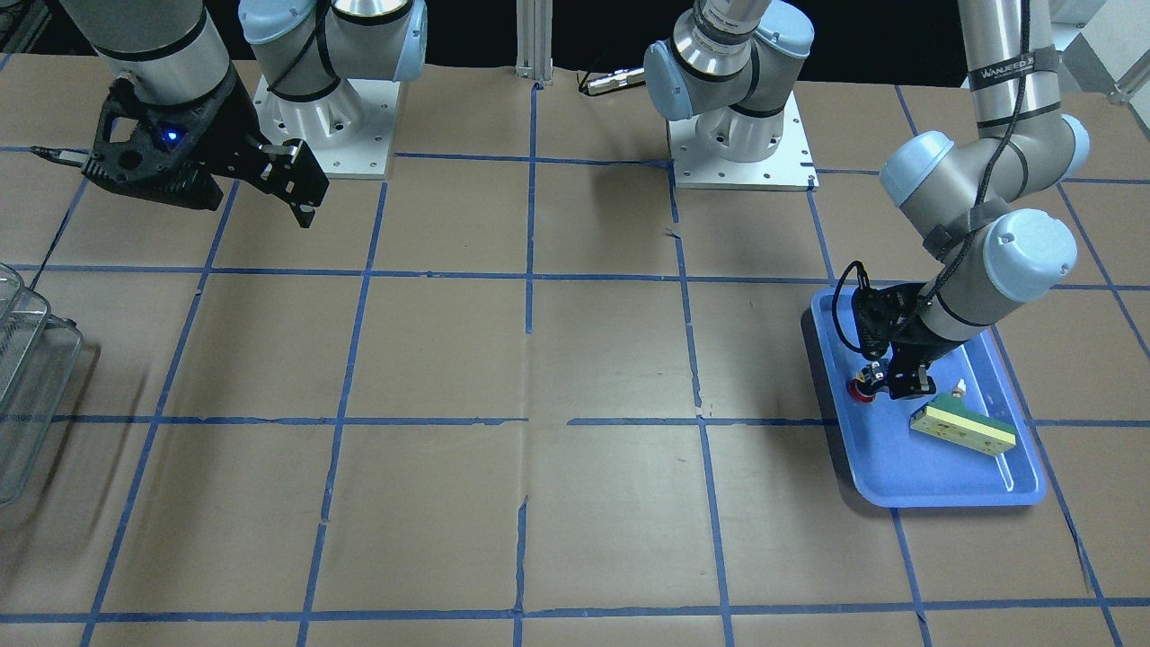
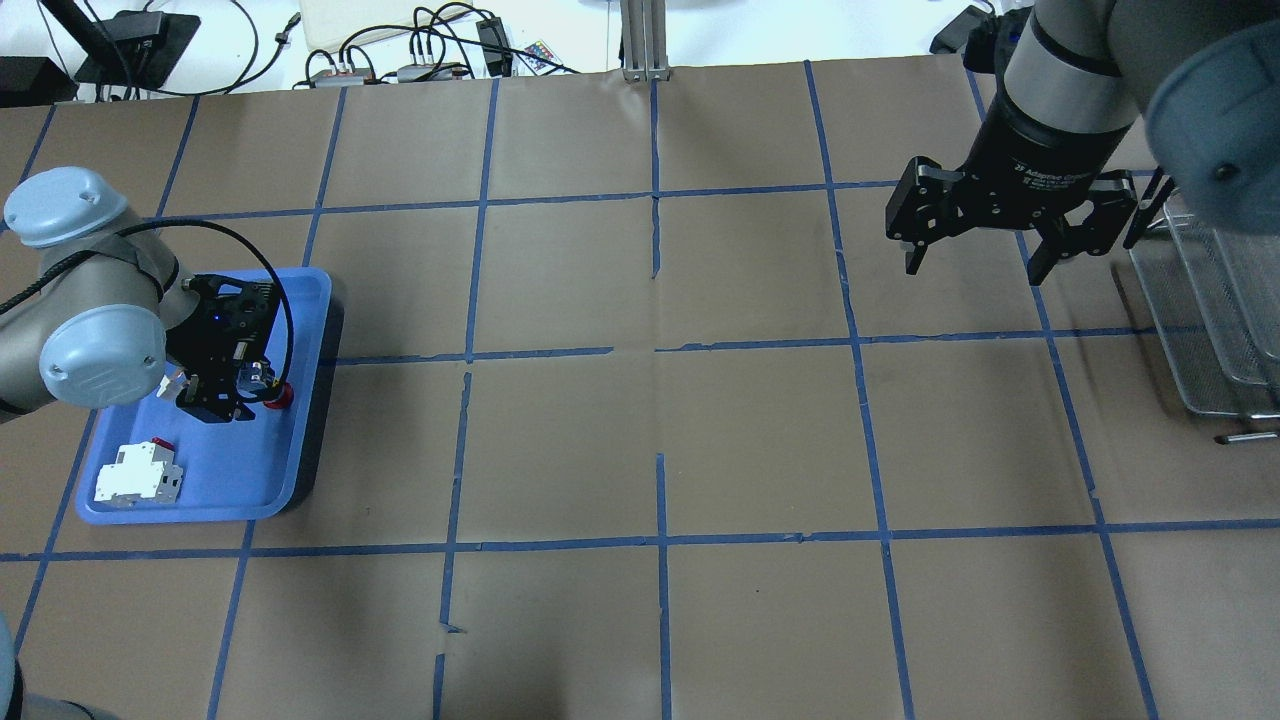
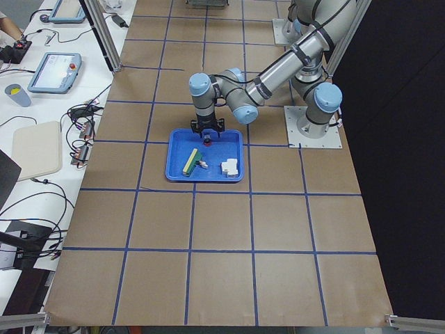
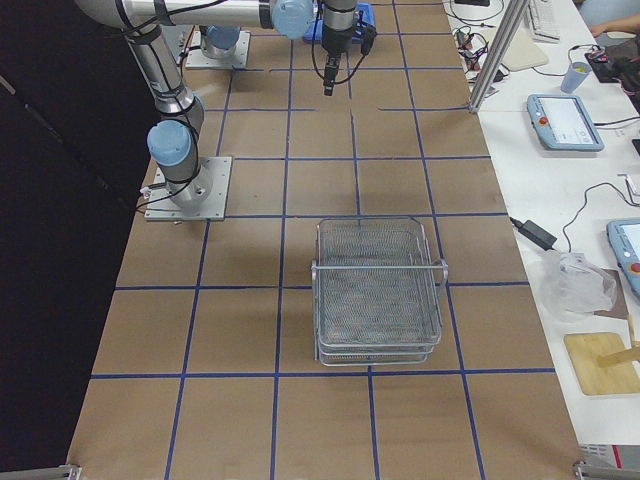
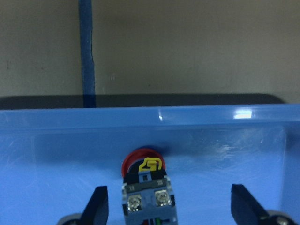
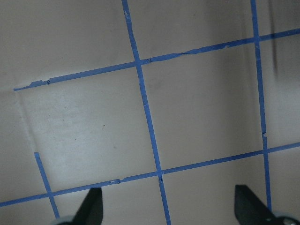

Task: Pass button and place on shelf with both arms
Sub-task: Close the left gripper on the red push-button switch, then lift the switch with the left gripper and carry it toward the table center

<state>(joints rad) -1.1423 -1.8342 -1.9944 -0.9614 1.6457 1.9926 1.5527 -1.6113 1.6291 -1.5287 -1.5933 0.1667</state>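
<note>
Brown paper taped in blue squares covers the table (image 1: 584,359); left gripper (image 5: 169,201) stands spread inside the blue tray (image 2: 305,300), the button (image 5: 145,185) between its fingers (image 5: 97,202), touching neither. Right gripper (image 2: 975,268) hangs spread; the shelf (image 2: 1200,330) nearby is cut off overhead

Button (image 5: 146,187): red cap at 12 o'clock, black body, yellow tab, blue bits, silver screws. Tray (image 2: 235,465) blue. Block (image 1: 963,425) yellow-green. Switch (image 2: 138,472) white, red toggle. Shelf (image 4: 378,290) silver mesh. Table (image 2: 760,440) brown, blue tape grid. Left arm (image 1: 939,202) silver-grey, light-blue caps.
</note>
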